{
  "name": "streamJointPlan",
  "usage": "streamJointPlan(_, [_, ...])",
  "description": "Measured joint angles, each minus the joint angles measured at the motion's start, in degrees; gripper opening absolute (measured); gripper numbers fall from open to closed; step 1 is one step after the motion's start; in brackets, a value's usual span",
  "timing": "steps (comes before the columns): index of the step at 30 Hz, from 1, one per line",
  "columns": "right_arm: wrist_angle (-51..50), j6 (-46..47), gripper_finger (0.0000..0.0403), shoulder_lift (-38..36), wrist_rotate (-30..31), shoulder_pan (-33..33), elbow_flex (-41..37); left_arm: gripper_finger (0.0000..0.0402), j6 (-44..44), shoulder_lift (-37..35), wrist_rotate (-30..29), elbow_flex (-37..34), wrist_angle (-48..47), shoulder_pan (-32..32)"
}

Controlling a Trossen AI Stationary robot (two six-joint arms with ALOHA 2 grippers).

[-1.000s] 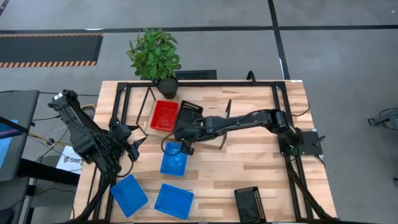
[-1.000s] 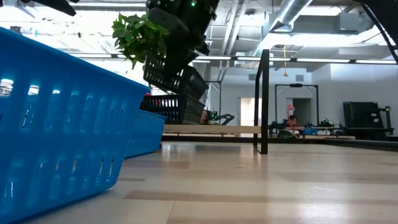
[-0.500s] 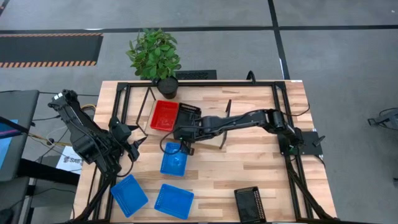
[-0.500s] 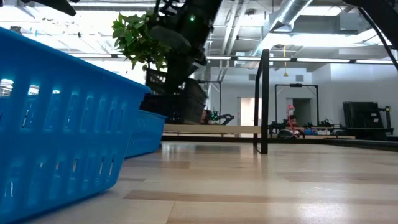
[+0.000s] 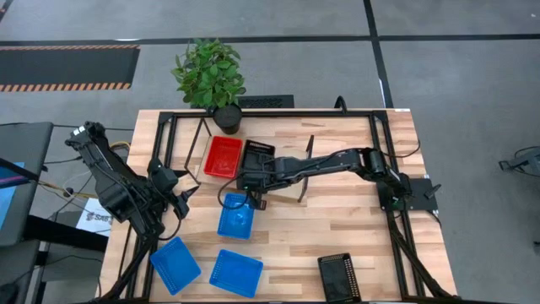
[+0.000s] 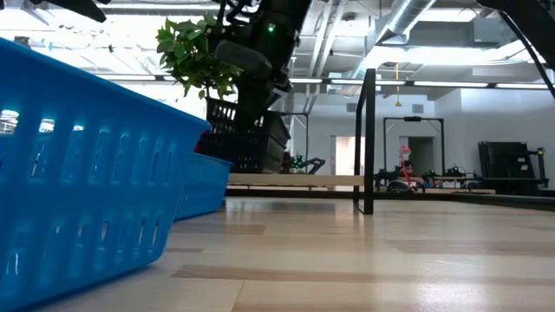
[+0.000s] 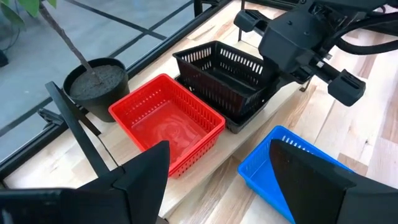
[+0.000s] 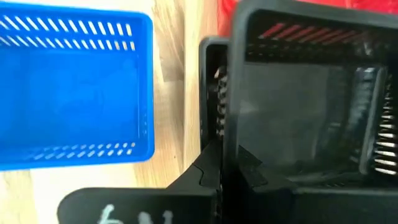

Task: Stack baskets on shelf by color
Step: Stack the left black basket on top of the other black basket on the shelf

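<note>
While the right gripper (image 5: pixel 251 179) reaches in from the right side of the table, it pinches the near wall of a black basket (image 7: pixel 227 76) between its fingers and holds it nested in a second black basket (image 7: pixel 245 115) that sits on the shelf (image 5: pixel 287 182). Just beside that pair, toward the left end of the shelf, stands a red basket (image 5: pixel 223 157); whether more reds lie under it I cannot tell from where I stand. In front of the shelf, close below the right gripper, lies a blue basket (image 5: pixel 236 215), and two more blue ones sit near the table's front left edge, one at the corner (image 5: pixel 175 264) and one just to its right (image 5: pixel 236 272). A lone black basket (image 5: pixel 338 277) rests well apart at the front edge, right of centre. The left gripper (image 5: pixel 173 196) hangs over the table's left edge with its fingers spread wide and nothing between them, facing the red basket. A potted plant (image 5: pixel 211 78) stands at the back edge, its pot just behind the red basket. From table height a blue basket (image 6: pixel 78 165) looms large at the left and blocks most of what lies behind it, and one black upright post (image 6: pixel 368 143) of the shelf frame cuts across the view of the room.
</note>
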Motion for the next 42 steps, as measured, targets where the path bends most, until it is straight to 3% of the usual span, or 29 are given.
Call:
streamJointPlan(11, [-1.7,-1.4,0.0053,0.0,0.1,0.0,0.0,0.0265,0.0,0.0,0.1,0.0,0.0,0.0])
streamJointPlan(24, [0.5,-1.9,0.0188,0.0,0.2,-0.8,0.0,0.0265,0.0,0.0,0.1,0.0,0.0,0.0])
streamJointPlan(29, [-0.4,-2.3,0.0211,0.0,0.2,-0.7,2.4,0.0265,0.0,0.0,0.1,0.0,0.0,0.0])
streamJointPlan(36, [-9.7,-2.0,0.0209,-0.1,0.1,-0.4,9.6,0.0265,0.0,0.0,0.2,0.0,0.0,0.0])
streamJointPlan(42, [-27.2,8.3,0.0205,-0.3,0.1,2.9,15.6,0.0265,0.0,0.0,0.6,0.0,-0.5,0.0])
